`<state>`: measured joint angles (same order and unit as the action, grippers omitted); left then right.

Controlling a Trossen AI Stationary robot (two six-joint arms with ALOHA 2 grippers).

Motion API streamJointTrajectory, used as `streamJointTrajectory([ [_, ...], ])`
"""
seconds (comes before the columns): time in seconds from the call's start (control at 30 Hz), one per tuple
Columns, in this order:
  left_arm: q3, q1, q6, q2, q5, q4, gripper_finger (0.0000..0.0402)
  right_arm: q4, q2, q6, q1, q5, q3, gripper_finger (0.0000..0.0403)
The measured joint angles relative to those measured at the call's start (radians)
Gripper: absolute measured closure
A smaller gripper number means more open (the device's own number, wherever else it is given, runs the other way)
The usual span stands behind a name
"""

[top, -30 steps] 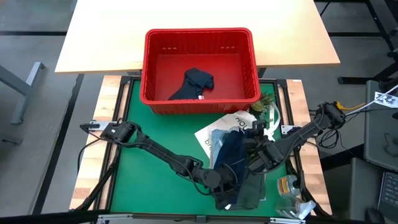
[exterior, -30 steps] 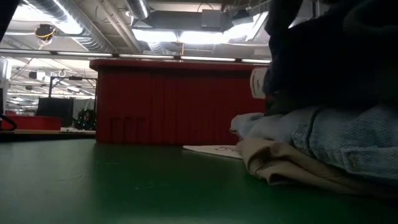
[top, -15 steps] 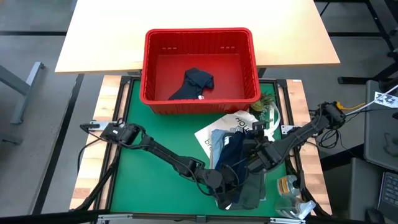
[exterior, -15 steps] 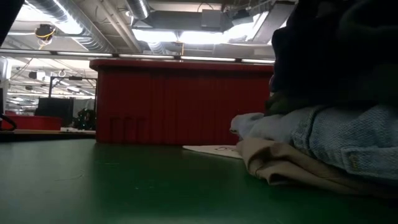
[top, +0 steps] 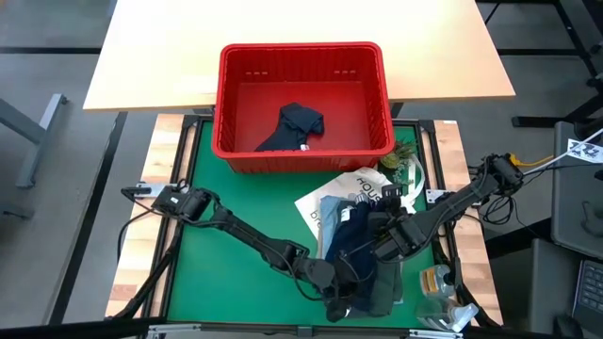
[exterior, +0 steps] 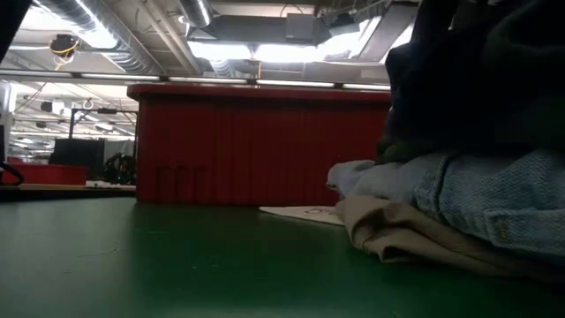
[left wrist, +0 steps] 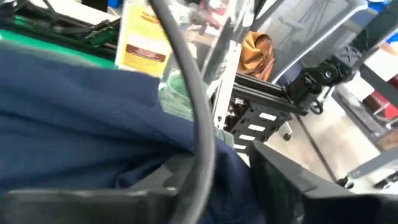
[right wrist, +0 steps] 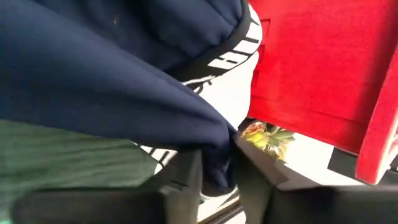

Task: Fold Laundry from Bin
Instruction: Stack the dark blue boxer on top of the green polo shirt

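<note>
The red bin (top: pixel 301 49) stands at the far side of the green mat with one dark navy garment (top: pixel 294 127) in it. At the near right lies a stack of laundry: navy shorts (top: pixel 350 235) on top, an olive-green garment (top: pixel 388 282), a light blue shirt (exterior: pixel 494 199) and a beige one (exterior: pixel 415 238), all partly on a white tote bag (top: pixel 353 186). My left gripper (left wrist: pixel 211 186) is at the stack's near edge, open, with navy cloth between its fingers. My right gripper (right wrist: pixel 217 180) is at the stack's right side, fingers parted around a navy fold. My left gripper comes at the stack nearly level from the table's left; the navy cloth (left wrist: pixel 124 155) lies slack between its open fingers, and a cable hides whether it touches them. My right gripper slants down over a fold of the navy shorts (right wrist: pixel 219 158) near the lettered waistband. The fold fills the gap between the fingers, and the shorts rest on the olive garment.
Bottles and small clutter (top: pixel 438 282) stand by the near right corner, a green leafy thing (top: pixel 405 162) by the bin's right end. The left half of the mat (top: pixel 236 198) is bare. A wooden tabletop (top: pixel 301 24) lies beyond the bin.
Both grippers have sunk slightly at the stack. The navy shorts have come down with them and settled onto the pile; in the low view the white thing that showed at the left edge of their dark mass is gone from sight.
</note>
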<state>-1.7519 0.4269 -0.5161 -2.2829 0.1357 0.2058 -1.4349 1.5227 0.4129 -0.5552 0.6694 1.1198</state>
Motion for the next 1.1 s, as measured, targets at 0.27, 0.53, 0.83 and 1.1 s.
streamJointTrajectory([
  [0.27, 0.000, 0.004, 0.141, 0.004, 0.003, -0.002, 0.0231, -0.060, 0.000, -0.084, -0.001, 0.001, 0.039, 0.0236],
  [0.53, 0.000, -0.009, 0.191, 0.004, 0.003, 0.003, 0.0230, -0.139, 0.000, -0.081, -0.001, -0.057, 0.207, 0.0226],
  [0.83, 0.000, -0.007, 0.234, 0.007, 0.000, 0.121, 0.0230, -0.110, 0.000, -0.071, -0.001, -0.164, 0.375, 0.0226],
  [1.1, 0.000, -0.004, 0.241, 0.007, 0.000, 0.137, 0.0230, 0.254, 0.000, -0.016, -0.001, -0.410, 0.357, 0.0226],
])
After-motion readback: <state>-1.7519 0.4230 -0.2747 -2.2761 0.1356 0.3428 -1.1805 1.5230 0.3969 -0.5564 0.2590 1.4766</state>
